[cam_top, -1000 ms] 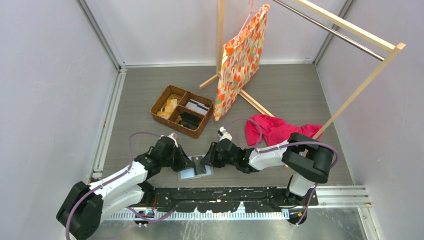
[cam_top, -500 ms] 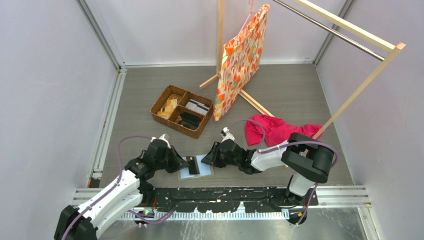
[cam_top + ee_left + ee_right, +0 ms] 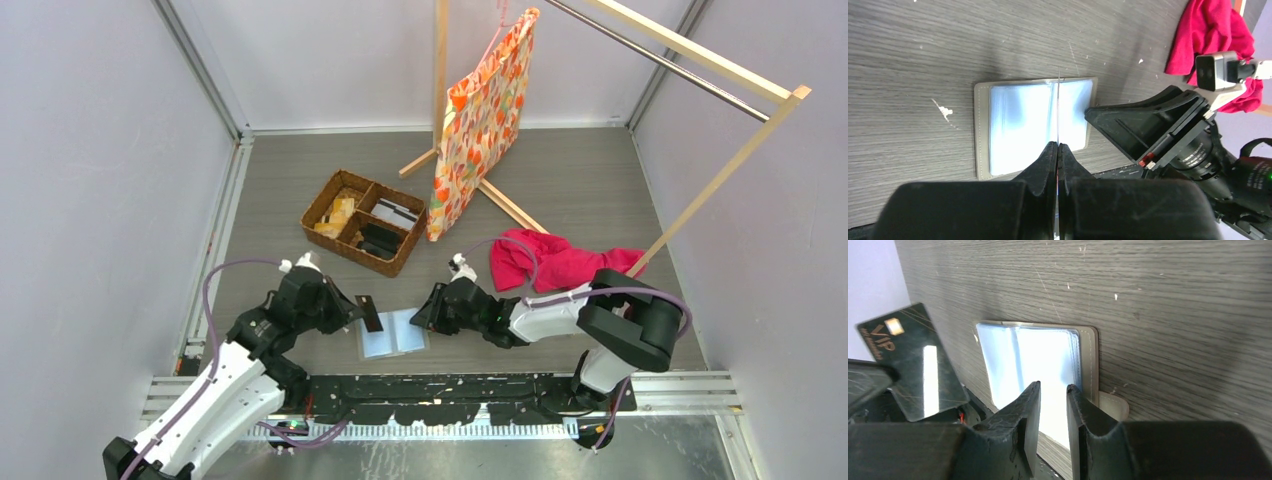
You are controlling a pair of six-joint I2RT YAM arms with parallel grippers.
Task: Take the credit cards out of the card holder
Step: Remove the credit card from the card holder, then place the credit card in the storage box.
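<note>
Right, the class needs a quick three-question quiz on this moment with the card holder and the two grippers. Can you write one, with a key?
1. True or false: the card holder lies spread open on the table.
2. The left gripper is shut on: A) a dark card; B) a coin; C) nothing.
3. Short answer: what lies directly under the right gripper, whose jaws stand slightly apart?
Key: 1 true; 2 A; 3 the card holder.
</note>
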